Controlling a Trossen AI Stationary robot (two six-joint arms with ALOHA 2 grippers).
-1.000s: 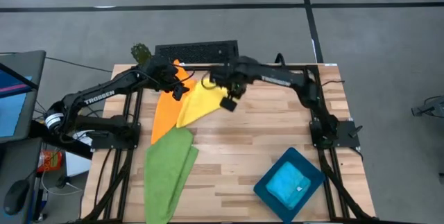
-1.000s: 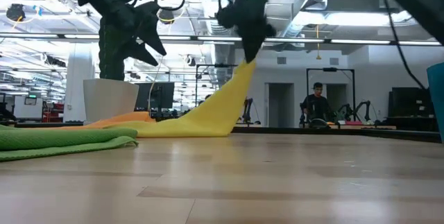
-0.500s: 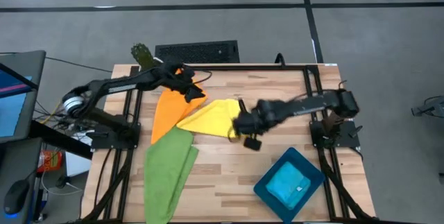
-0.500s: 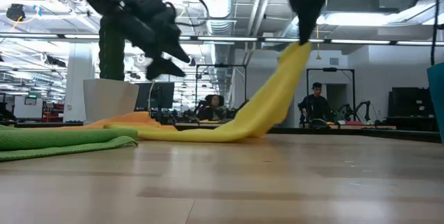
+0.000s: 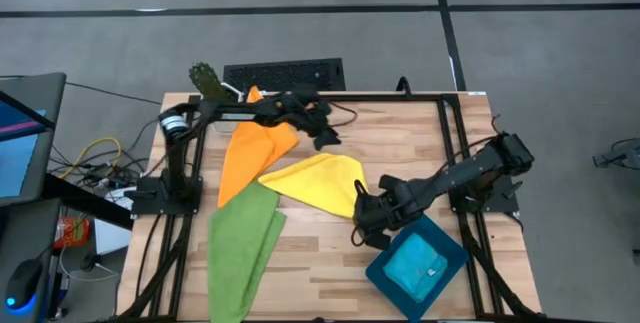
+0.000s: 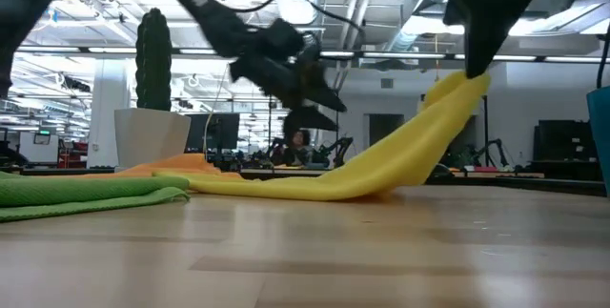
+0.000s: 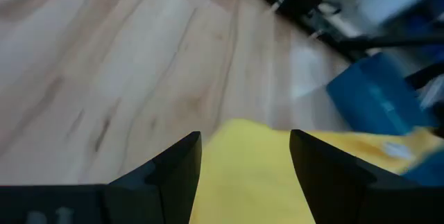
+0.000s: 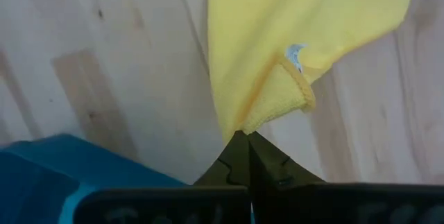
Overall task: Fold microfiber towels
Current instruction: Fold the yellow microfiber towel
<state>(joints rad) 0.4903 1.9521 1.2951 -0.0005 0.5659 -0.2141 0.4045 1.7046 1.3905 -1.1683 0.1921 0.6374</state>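
The yellow towel [image 5: 318, 181] lies mid-table, one end raised by my right gripper [image 5: 362, 213], which is shut on it close to the teal tray [image 5: 380, 263]. The orange towel [image 5: 255, 153] lies flat at the far left. The green towel [image 5: 240, 243] lies folded at the near left. A light blue towel [image 5: 415, 265] rests inside the tray. My left gripper [image 5: 328, 138] hovers open above the table near the yellow towel's far edge, touching nothing; in the left wrist view the yellow towel [image 7: 250, 175] shows between its fingers, farther off. My right gripper pinches a hemmed corner of the yellow towel [image 8: 239, 123] between its two shut fingers. The fingers come from above, pointing steeply down. The held end [image 6: 462, 89] is lifted clear, and the cloth slopes down from it to the far part [image 6: 286, 186] lying on the table.
A black keyboard [image 5: 283, 73] and a dark green cactus-shaped object [image 5: 204, 79] sit past the table's far edge. Bare wood [image 5: 420, 143] lies to the right of the yellow towel. People show in the room behind in the low view.
My right gripper, still shut on the yellow towel, has swept toward the table's near right and the tray, sinking a little. The towel's held end has followed it and the cloth has slid off the orange towel to mid-table. My left gripper, open, has reached rightward and lower.
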